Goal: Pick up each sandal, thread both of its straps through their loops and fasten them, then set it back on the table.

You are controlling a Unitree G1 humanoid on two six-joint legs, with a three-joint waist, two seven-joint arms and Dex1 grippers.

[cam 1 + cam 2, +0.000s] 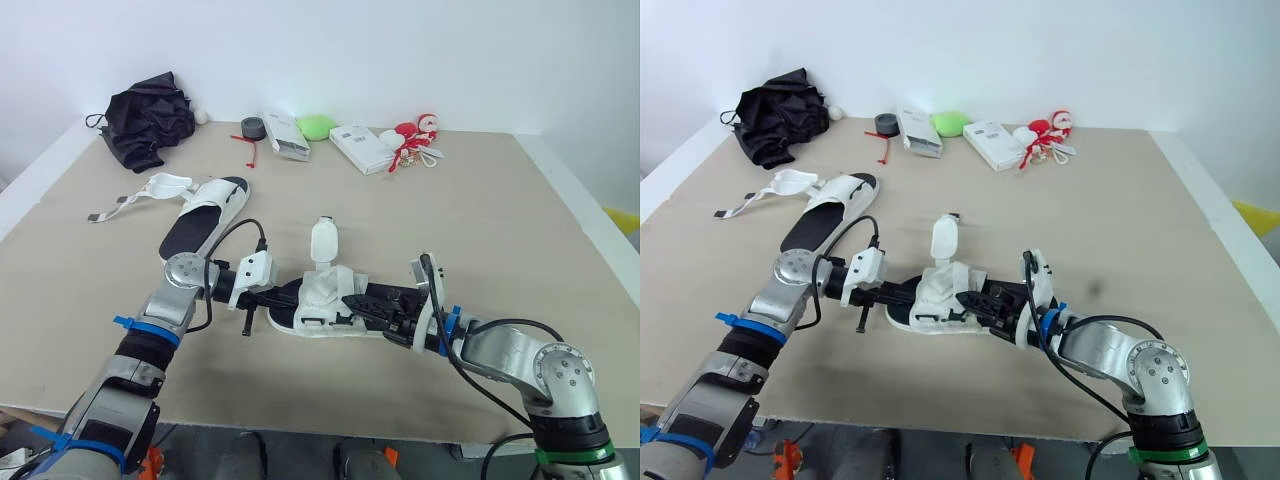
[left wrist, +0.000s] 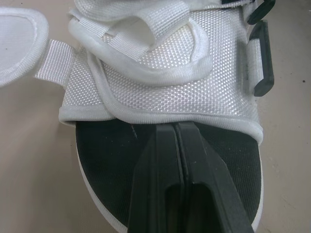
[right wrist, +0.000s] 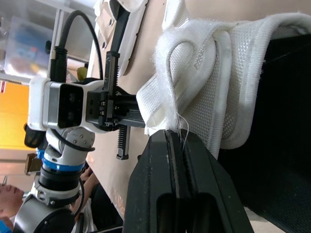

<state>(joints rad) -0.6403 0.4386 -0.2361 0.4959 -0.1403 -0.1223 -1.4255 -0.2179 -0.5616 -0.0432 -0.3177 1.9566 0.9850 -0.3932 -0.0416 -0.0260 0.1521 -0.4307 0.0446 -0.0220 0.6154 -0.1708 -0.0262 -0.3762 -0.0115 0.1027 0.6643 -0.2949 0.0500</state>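
1. The left arm reaches inward, low along the table's (image 1: pixel 500 220) front edge. The left tool (image 2: pixel 176 127) is closed, with its tips on the near sandal's (image 1: pixel 322 300) black footbed and nothing visibly gripped.
2. The right arm mirrors it. The right tool (image 3: pixel 170 132) is closed against the white upper; I cannot tell whether it pinches.
3. There are two sandals. The far sandal (image 1: pixel 205 225) lies toward the left edge, straps splayed.
4. The left wrist view reveals a black loop (image 2: pixel 260 58). The right wrist view shows the left tool opposite.

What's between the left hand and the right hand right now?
The near sandal, its white strapped upper flanked by left hand and right hand, as the left eye view shows.
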